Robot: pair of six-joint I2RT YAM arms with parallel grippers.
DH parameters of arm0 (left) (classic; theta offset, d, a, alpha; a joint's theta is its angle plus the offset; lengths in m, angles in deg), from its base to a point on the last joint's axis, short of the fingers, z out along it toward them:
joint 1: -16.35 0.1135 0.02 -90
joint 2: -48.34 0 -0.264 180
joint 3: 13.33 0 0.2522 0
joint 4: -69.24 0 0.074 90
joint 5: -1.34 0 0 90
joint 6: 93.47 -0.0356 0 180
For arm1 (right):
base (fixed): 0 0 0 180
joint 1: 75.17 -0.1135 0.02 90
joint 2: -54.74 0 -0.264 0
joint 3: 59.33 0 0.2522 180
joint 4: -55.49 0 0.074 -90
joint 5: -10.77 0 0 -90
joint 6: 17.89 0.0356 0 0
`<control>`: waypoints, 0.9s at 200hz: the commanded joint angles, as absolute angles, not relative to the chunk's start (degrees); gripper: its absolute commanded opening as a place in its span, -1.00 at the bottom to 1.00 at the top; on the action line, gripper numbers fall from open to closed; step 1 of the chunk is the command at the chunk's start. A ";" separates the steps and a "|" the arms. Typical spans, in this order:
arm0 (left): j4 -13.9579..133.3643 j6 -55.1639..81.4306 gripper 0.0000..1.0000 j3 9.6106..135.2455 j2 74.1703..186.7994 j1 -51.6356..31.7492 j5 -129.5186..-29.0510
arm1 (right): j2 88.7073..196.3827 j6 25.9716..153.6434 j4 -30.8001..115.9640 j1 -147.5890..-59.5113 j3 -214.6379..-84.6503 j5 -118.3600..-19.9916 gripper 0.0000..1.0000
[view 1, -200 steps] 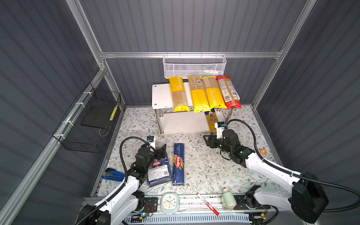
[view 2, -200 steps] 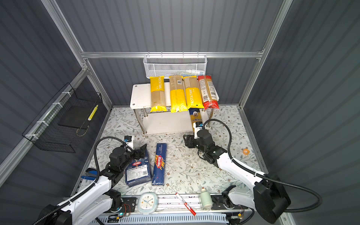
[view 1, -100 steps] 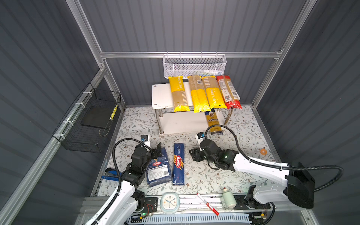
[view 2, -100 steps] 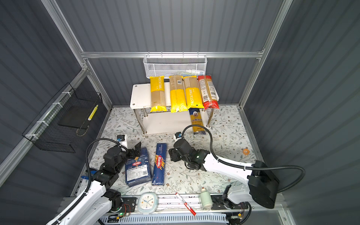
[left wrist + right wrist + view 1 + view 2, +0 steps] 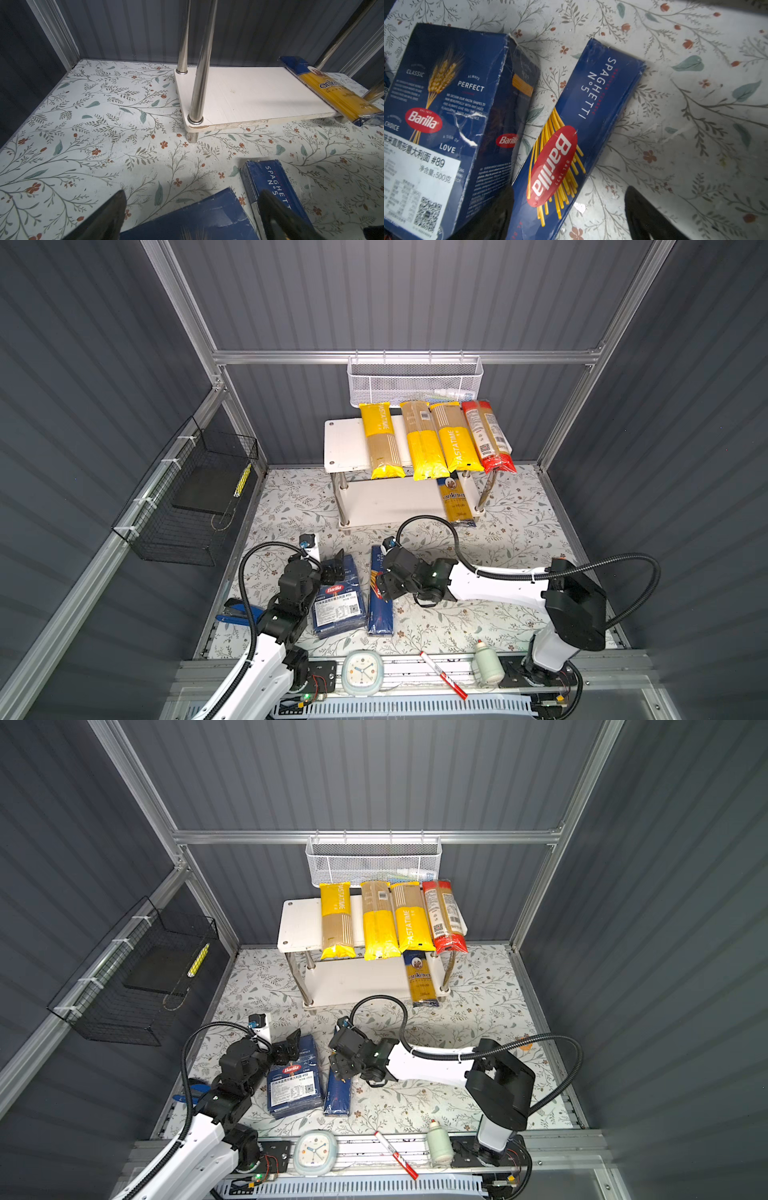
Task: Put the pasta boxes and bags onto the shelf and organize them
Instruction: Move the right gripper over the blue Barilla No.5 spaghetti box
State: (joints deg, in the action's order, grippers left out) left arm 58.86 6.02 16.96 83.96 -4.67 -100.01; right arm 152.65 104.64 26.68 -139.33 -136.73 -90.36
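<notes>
Two dark blue boxes are lying flat on the floral worktop (image 5: pixel 498 539), toward its near edge, side by side and not yet on the shelf (image 5: pixel 345 443). The wide box (image 5: pixel 338 605) is lying on the left. The narrow box (image 5: pixel 380 610) is lying just to its right, with a thin gap showing between them in the right wrist view.

The right hand (image 5: pixel 570 190) is being presented over the middle of the narrow box, released, with the jaws standing wide. One finger (image 5: pixel 500 207) is showing at the gap between the two boxes, and the other is showing over bare worktop on the opposite side of the narrow box. Nothing is being grasped. Whether either finger is touching the box cannot be determined.

The left hand (image 5: pixel 192 193) is being presented at the far end of the wide box, also released. Its jaws are standing apart with the box's far corner showing between them.

The shelf is standing at the far side of the worktop. Four bags are lying side by side on its upper board, their near ends overhanging the near edge:
- the left yellow bag (image 5: pixel 380 439)
- the middle yellow bag (image 5: pixel 422 443)
- the right yellow bag (image 5: pixel 455 443)
- the red bag (image 5: pixel 488 437), at the right end

The ankara bag (image 5: pixel 457 502) is lying on the lower board at its right end, its near end projecting past the near edge.
</notes>
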 commanded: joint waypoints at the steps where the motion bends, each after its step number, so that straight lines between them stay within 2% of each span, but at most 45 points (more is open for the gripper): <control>1: 58.52 6.06 0.99 16.95 84.67 -4.66 -99.17 | 155.31 104.68 23.74 -139.72 -138.68 -90.72 0.70; 64: 58.69 5.74 0.99 17.39 85.72 -4.66 -98.14 | 160.64 104.63 22.39 -140.64 -140.60 -92.18 0.72; 138: 58.56 5.76 0.98 17.22 85.33 -4.65 -98.32 | 160.05 105.36 22.28 -138.35 -136.00 -92.84 0.74; 180: 58.57 5.75 0.99 17.21 85.42 -4.65 -98.17 | 155.85 104.83 20.02 -136.27 -131.73 -94.67 0.74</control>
